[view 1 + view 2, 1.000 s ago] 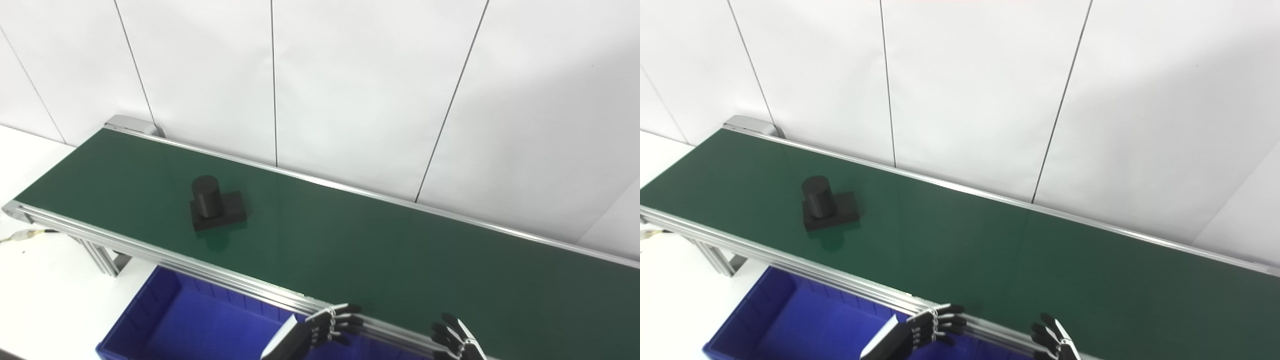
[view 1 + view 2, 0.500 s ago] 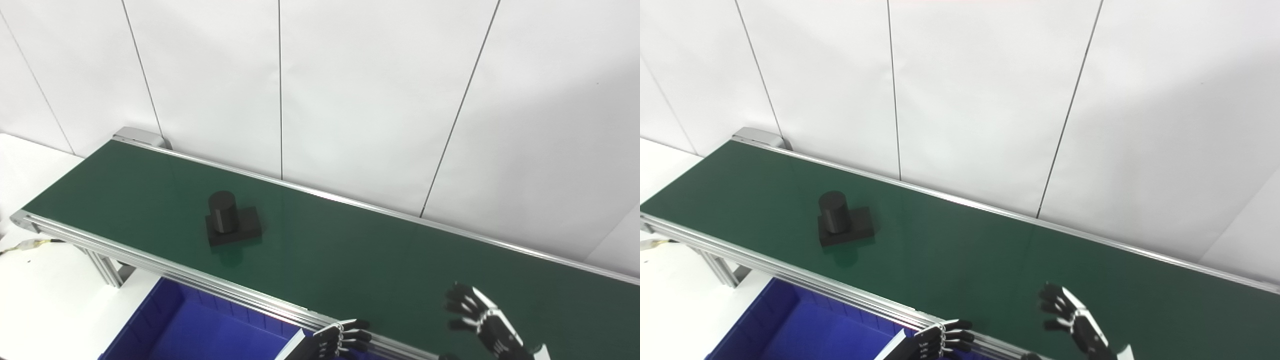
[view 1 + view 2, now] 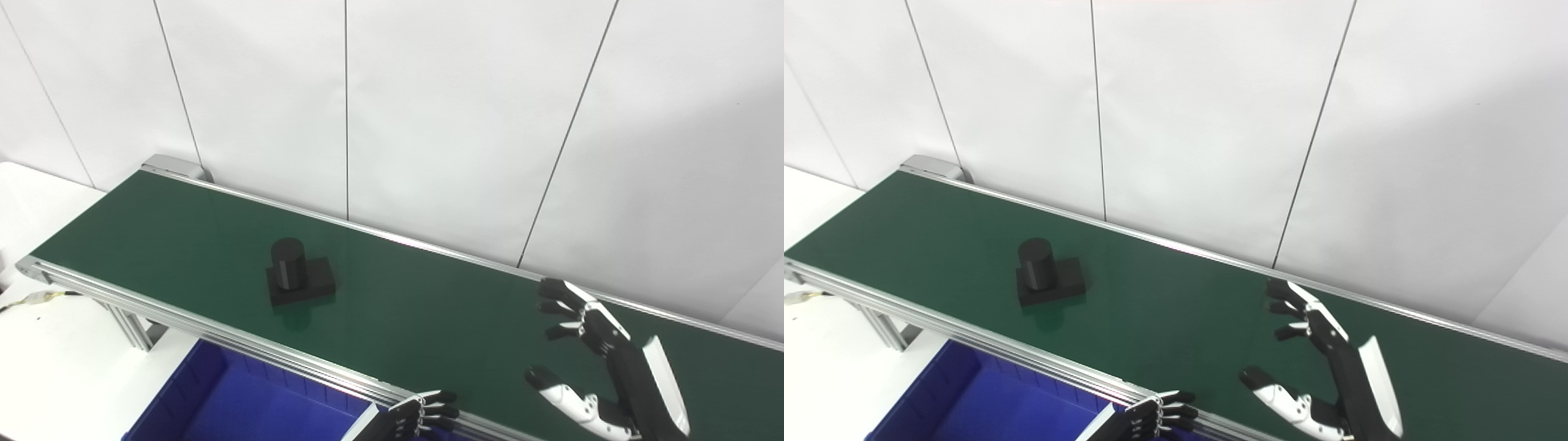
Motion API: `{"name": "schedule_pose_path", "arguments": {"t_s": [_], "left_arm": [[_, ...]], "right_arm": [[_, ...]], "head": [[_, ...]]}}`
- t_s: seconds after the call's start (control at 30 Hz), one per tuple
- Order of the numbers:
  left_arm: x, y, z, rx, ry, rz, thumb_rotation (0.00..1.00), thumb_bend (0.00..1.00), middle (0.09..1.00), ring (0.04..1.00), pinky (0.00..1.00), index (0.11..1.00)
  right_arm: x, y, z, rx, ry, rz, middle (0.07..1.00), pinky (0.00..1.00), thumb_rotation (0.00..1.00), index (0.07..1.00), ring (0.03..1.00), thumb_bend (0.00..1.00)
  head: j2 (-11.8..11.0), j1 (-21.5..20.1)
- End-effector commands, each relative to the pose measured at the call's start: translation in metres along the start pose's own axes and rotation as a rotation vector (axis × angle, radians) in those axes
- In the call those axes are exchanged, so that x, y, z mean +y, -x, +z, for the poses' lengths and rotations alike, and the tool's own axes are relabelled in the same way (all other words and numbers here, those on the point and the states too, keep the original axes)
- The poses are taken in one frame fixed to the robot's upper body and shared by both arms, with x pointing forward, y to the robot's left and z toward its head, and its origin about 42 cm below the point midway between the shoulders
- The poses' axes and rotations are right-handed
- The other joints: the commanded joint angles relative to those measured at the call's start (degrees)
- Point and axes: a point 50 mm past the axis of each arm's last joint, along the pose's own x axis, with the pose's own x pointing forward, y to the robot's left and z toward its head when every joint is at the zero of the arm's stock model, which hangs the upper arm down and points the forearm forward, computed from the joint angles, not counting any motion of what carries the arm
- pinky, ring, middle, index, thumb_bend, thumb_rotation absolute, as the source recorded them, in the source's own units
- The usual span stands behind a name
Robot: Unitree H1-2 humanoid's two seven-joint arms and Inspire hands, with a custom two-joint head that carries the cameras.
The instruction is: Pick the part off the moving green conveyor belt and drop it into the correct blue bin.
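The part (image 3: 298, 273), a black upright cylinder standing on a flat oblong base, sits on the green conveyor belt (image 3: 429, 306) towards its left half, nearer the front rail than the back one. The right hand (image 3: 582, 349) hovers above the belt well to the right of the part, empty, with its fingers (image 3: 560, 300) spread and curled slightly forward and its thumb held wide below them, so the grasp is open towards the part. The left hand (image 3: 422, 416) shows only at the bottom edge, low by the front rail, its fingers loosely curled around nothing visible. A blue bin (image 3: 202, 398) lies below the front rail at lower left. The step in hand appears to be the reach for the part. To do it well, the right hand should probably stay wide and meet the part rather than chase it (which way the belt runs cannot be read from one moment), then close fingers and thumb on opposite sides of the cylinder, above the base, so the base does not tip it.
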Motion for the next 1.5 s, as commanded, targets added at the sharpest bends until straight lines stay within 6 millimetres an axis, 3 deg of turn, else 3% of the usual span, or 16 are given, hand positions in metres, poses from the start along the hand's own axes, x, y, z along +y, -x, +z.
{"name": "schedule_pose_path", "arguments": {"t_s": [0.0,0.33,0.6,0.93,1.47], "left_arm": [[0.001,-0.011,0.011,-0.075,-0.015,0.0,0.4,0.95,0.807,0.762,0.69,0.847],[0.007,-0.009,0.011,-0.076,-0.004,0.004,0.38,0.95,0.806,0.76,0.69,0.845],[0.01,-0.008,0.01,-0.081,0.001,0.006,0.39,0.95,0.798,0.756,0.69,0.843],[0.012,-0.005,0.012,-0.086,0.0,0.005,0.39,0.95,0.797,0.753,0.69,0.837],[0.011,-0.002,0.016,-0.094,-0.006,0.002,0.39,0.93,0.792,0.762,0.7,0.848]], "right_arm": [[-0.004,-0.014,0.009,-0.029,0.037,0.013,0.811,0.58,0.47,0.827,0.76,0.61],[0.01,-0.046,0.014,-0.013,0.134,0.078,0.847,0.67,0.28,0.849,0.804,0.56],[0.027,-0.075,-0.003,0.007,0.19,0.16,0.868,0.72,0.41,0.883,0.832,0.6],[0.047,-0.11,-0.024,0.046,0.201,0.216,0.876,0.71,0.44,0.895,0.82,0.68],[0.079,-0.16,-0.034,0.045,0.207,0.269,0.883,0.77,0.46,0.895,0.861,0.7]], "head": [[0.07,-0.61],[0.53,-3.03],[0.75,-3.78],[1.57,-4.13],[3.1,-4.48]]}}
